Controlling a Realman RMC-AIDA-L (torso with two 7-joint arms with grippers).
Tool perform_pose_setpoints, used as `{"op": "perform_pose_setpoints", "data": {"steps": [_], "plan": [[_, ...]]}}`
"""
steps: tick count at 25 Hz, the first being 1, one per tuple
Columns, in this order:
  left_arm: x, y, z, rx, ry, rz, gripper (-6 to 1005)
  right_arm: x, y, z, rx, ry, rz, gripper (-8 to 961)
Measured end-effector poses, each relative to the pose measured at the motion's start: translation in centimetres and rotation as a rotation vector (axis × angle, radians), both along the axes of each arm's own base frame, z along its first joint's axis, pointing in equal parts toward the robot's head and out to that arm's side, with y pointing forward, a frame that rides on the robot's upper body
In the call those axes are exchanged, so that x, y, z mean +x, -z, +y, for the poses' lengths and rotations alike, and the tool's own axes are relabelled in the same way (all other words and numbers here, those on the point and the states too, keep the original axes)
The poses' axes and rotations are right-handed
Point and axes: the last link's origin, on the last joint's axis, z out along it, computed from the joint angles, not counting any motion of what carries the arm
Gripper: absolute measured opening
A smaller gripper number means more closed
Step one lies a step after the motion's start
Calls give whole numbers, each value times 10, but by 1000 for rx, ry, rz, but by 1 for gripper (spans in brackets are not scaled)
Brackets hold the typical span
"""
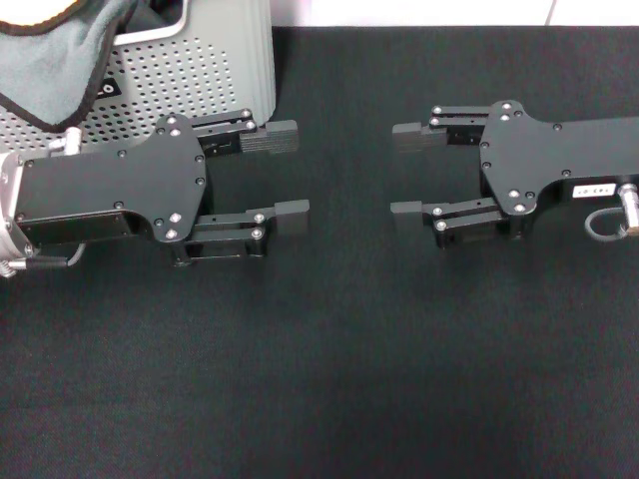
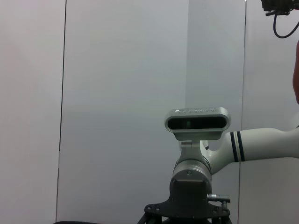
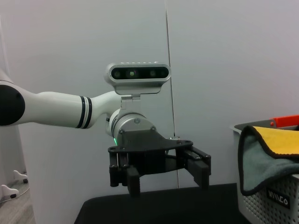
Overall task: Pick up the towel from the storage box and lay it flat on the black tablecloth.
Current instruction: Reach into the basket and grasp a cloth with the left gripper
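Over the black tablecloth, left gripper and right gripper hover wide open — both empty; the towel drapes the storage box rim.

I'm seeing towel hanging over storage box rim, box sitting far-left on black tablecloth.

I count one towel, one box, one black tablecloth, and my two grippers: left, right.
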Motion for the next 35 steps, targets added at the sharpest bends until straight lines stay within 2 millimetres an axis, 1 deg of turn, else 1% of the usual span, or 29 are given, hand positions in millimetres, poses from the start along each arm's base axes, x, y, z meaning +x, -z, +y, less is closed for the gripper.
{"op": "perform_pose_setpoints", "data": {"steps": [10, 14, 16, 18, 20, 24, 26, 29, 32, 35], "plan": [[-1, -1, 0, 8, 1, -1, 716, 0, -1, 2, 18, -1, 1, 783], [-4, -5, 4, 58, -26, -12, 711, 1, -1, 7, 47, 18, -3, 782], [-7, -10, 11, 115, -76, -32, 708, 3, -2, 9, 66, 30, -7, 782], [-11, -22, 21, 198, -150, -71, 706, 7, -3, 10, 86, 41, -10, 782], [-16, -33, 30, 257, -217, -96, 703, 15, -4, 11, 127, 55, -17, 782], [-21, -47, 47, 332, -322, -55, 698, 21, -3, 12, 155, 75, -23, 782], [-26, -53, 52, 376, -382, -31, 695, 24, -3, 11, 159, 83, -25, 782], [-37, -57, 51, 408, -444, -22, 692, 27, -4, 11, 166, 89, -25, 782], [-55, -61, 45, 441, -522, -14, 688, 31, -5, 10, 175, 101, -23, 782], [-75, -60, 35, 454, -600, -11, 684, 32, -6, 11, 180, 106, -23, 782]]}}
